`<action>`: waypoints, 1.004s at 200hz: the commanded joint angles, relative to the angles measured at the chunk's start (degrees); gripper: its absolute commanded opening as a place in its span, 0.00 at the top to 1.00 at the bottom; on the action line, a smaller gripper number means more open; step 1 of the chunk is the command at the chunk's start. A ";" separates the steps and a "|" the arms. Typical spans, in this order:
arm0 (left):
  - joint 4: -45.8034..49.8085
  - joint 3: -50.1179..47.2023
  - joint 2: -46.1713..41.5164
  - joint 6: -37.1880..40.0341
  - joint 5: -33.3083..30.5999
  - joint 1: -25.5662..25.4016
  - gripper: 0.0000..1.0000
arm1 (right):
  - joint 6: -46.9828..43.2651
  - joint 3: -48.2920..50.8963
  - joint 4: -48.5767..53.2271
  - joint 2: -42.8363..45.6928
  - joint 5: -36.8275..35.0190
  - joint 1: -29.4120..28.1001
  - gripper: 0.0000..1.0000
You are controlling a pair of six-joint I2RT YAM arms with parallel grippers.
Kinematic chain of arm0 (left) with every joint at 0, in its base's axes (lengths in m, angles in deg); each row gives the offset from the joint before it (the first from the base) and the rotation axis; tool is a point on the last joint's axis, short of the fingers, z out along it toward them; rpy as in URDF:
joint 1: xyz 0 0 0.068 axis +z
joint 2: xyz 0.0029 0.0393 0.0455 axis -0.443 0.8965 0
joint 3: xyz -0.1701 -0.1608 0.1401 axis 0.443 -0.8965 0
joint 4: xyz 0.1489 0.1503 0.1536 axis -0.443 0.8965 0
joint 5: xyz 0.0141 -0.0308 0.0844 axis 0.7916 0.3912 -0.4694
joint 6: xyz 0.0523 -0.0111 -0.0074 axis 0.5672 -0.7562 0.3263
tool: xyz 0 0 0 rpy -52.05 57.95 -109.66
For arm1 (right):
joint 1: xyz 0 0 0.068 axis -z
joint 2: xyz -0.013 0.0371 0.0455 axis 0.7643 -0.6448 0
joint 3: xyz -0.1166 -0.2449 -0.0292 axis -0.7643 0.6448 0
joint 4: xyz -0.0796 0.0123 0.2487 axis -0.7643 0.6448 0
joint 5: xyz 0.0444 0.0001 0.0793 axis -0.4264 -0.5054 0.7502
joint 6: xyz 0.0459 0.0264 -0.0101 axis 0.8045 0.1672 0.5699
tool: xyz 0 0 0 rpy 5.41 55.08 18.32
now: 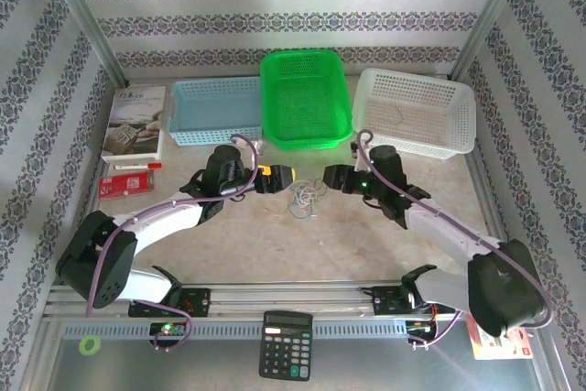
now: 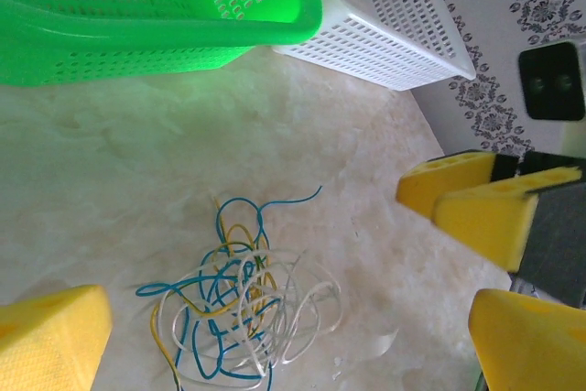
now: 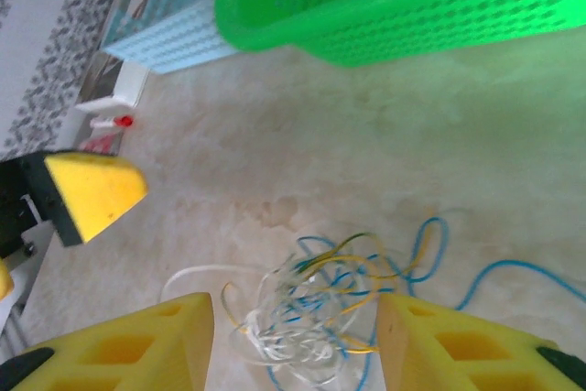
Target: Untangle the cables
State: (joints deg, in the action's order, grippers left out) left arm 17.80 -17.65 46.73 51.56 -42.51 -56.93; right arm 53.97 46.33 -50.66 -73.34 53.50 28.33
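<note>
- Cables: blue, yellow and white loops are lumped in one knot, laid on the table just in front of the green basket. Blue and yellow tails are seen sticking out.
- Task is judged barely begun: one cable is laid in the white basket, and the rest of the sorting is left to do.
- Right gripper: jaws are parted, with the knot lying between the yellow fingers. Nothing is clamped as far as can be seen.
- Left gripper: jaws are spread wide and nothing is held. It is hung just beside the knot, in front of the green basket, facing the right one.
- Table: the surface is pale, marbled beige and smooth.
- Blue basket is set left of the green basket and white basket right of it, all three lined along the far wall.
- Box is placed further left of the green basket; calculator is well apart from it, at the near edge.
- Walls are papered in grey floral strips, and metal posts are seen at the corners.
</note>
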 commanded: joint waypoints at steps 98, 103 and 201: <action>-0.37 -0.10 0.36 -1.01 -1.28 0.65 0.00 | -5.77 -4.61 9.52 -13.66 -14.51 1.61 0.48; -0.46 -0.10 0.30 -1.08 -1.30 0.64 0.00 | -5.86 -4.82 9.55 -14.29 -14.80 1.16 0.48; -0.81 -0.02 -0.14 -1.16 -1.29 0.63 0.00 | -4.56 -1.62 10.02 -14.67 -18.98 -2.78 0.49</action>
State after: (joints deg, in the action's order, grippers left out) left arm 17.91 -17.65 46.89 51.10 -43.36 -56.93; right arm 49.47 43.05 -41.57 -88.93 37.04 26.04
